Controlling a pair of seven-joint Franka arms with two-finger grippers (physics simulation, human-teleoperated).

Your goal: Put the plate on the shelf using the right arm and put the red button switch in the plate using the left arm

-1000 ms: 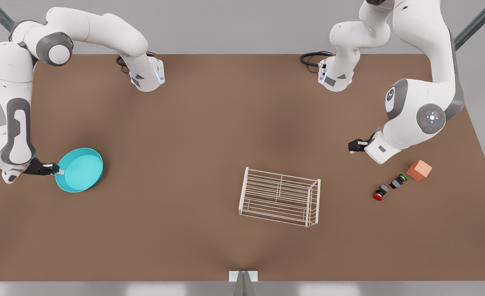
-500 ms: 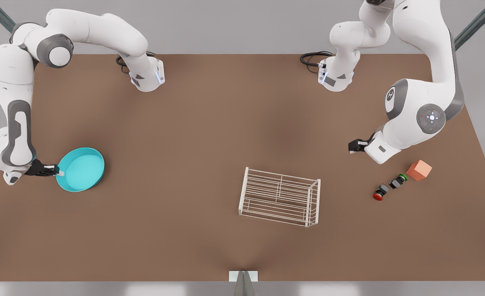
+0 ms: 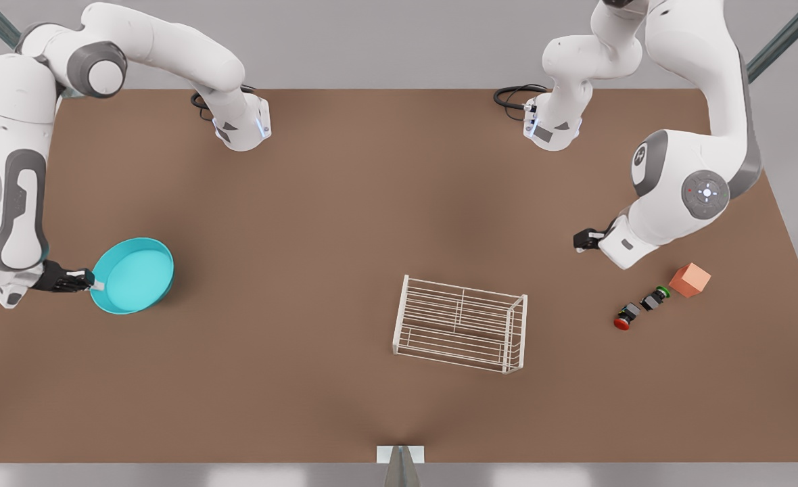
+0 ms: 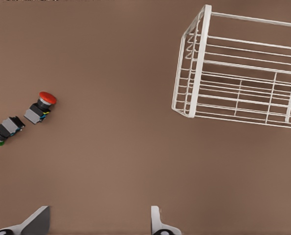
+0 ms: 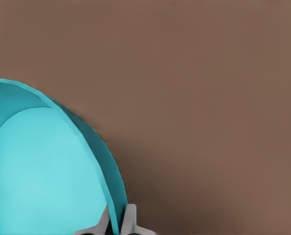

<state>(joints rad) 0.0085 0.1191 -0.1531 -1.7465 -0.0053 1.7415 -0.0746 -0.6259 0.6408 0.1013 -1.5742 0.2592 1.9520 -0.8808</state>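
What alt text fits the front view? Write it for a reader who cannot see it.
On the front view's left, the right tool grips the rim of the turquoise plate over a brown table. A white wire shelf stands centre-right. On the right, the left tool hangs open above the table, apart from the red button switch, green switch and orange cube.

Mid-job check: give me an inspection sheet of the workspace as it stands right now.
Surface: brown table, bare between things.
Plate: turquoise, rim pinched by right gripper at the front view's left.
Shelf: white wire rack, nothing on it.
Red button switch: on the table, untouched.
Clutter: green button switch and orange cube beside it.
Left gripper: open, waiting above the table near the switches.
Cables: black loops at both arm bases.
Surroundings: grey floor, metal struts at the corners.
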